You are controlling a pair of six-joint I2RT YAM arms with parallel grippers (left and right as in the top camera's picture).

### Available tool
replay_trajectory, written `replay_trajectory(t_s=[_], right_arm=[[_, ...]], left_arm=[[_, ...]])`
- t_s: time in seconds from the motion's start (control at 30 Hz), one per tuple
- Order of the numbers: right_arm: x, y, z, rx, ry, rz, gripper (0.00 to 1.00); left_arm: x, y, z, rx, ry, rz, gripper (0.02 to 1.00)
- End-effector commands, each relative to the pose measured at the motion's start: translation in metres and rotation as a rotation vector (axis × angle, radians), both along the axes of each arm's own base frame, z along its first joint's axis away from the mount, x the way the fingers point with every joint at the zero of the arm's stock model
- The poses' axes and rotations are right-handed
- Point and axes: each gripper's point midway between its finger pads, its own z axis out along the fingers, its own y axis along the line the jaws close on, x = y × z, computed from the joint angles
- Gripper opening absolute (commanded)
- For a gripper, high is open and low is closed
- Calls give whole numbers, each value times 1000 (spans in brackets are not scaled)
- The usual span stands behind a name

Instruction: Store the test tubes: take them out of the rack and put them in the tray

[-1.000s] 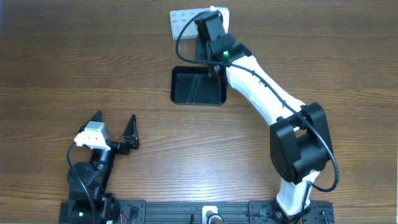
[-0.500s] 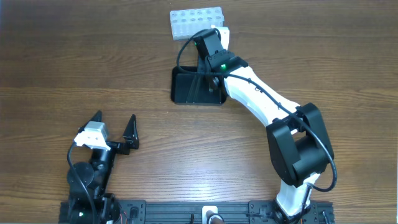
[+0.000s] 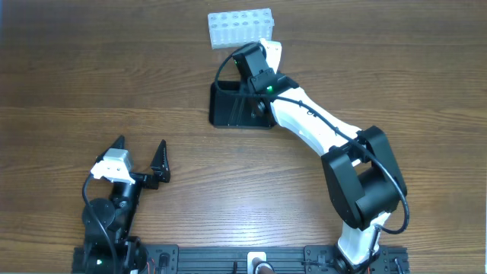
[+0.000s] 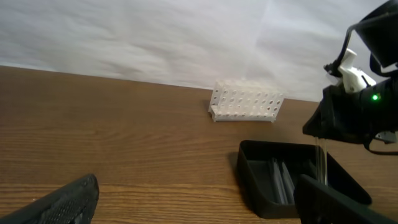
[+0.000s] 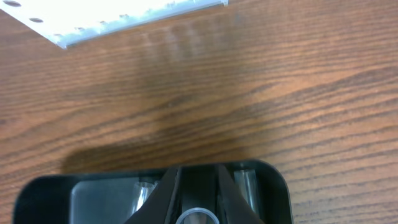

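Held well above the wooden surface (image 3: 251, 190), my left hand (image 3: 140, 146) is wide open and holds nothing. It is well apart from everything else. Next along, the black tray (image 3: 221, 120) sits near the middle of the surface, and a few clear tubes (image 4: 280, 180) lie flat inside it. The white rack (image 3: 240, 28) stands behind the tray, a little apart from it, with lots of small holes on top. I cannot tell if any tubes are in the rack. My right hand (image 5: 198, 186) hangs over the tray, at the side nearest the rack. It is squeezed tight on one test tube (image 4: 321, 163), which points straight down into the tray. I cannot tell if its tip touches the tray's floor.
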Motion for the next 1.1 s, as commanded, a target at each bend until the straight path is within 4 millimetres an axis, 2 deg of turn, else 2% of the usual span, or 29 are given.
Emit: replay_trajectory(t_s=[0.03, 0.33, 1.1], right_arm=[[-4, 0, 11, 4, -30, -17, 14], [2, -1, 17, 17, -72, -61, 12], [2, 0, -1, 36, -96, -62, 9]], left_arm=[[0, 0, -1, -13, 2, 2, 1000], [0, 0, -1, -13, 2, 1, 1000], [0, 0, -1, -13, 2, 1, 1000]])
